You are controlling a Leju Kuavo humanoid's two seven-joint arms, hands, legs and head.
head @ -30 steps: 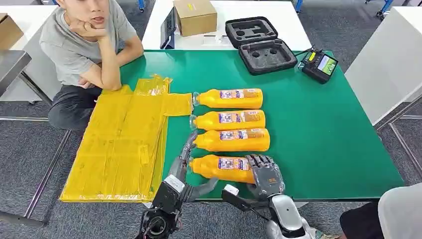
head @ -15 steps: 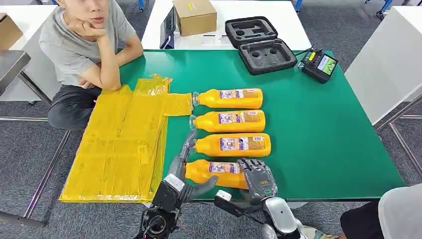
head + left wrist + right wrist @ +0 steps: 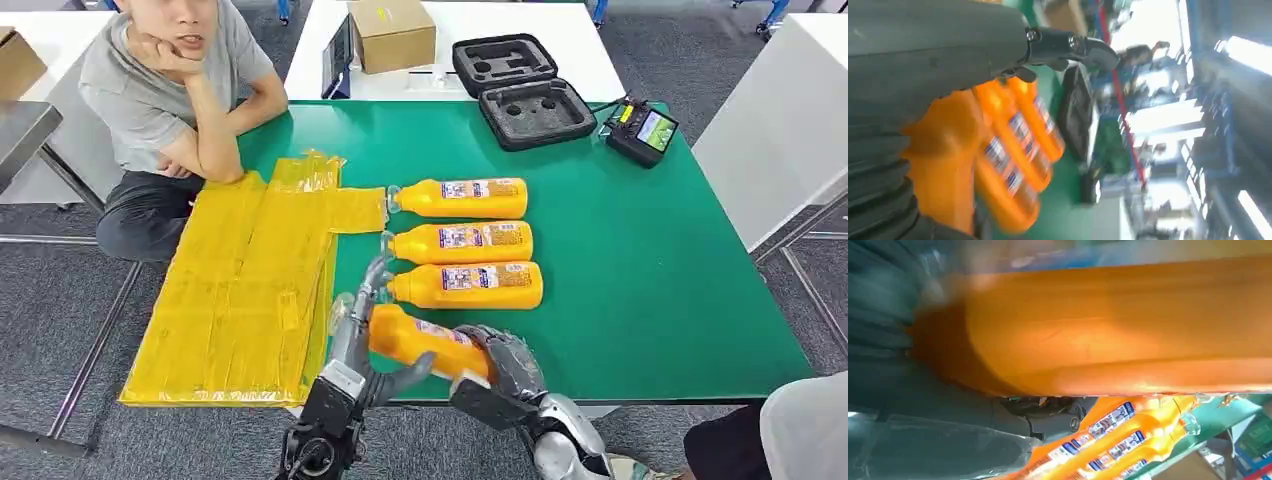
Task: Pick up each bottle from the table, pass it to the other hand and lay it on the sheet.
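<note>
My right hand [image 3: 507,366] grips the base of an orange bottle [image 3: 415,339] and holds it tilted above the green table's [image 3: 640,270] front edge. The bottle's neck end lies between the raised fingers and the thumb of my left hand [image 3: 357,340], whose fingers stay spread. In the right wrist view the held bottle [image 3: 1118,330] is very close. In the left wrist view it [image 3: 943,165] sits against the palm under an outstretched finger [image 3: 1068,47]. Three more orange bottles [image 3: 462,241] lie in a row on the table. The yellow sheet [image 3: 240,290] covers the table's left part.
A person [image 3: 165,90] leans on the table's far left corner beside the sheet. A black open case [image 3: 525,90], a controller [image 3: 642,130] and a cardboard box [image 3: 392,32] sit at the back. Another person's clothing [image 3: 805,425] shows at the lower right.
My right hand has lifted the nearest bottle off the table and swung it left, cap end up, into my left hand's span. The other three bottles stay put.
</note>
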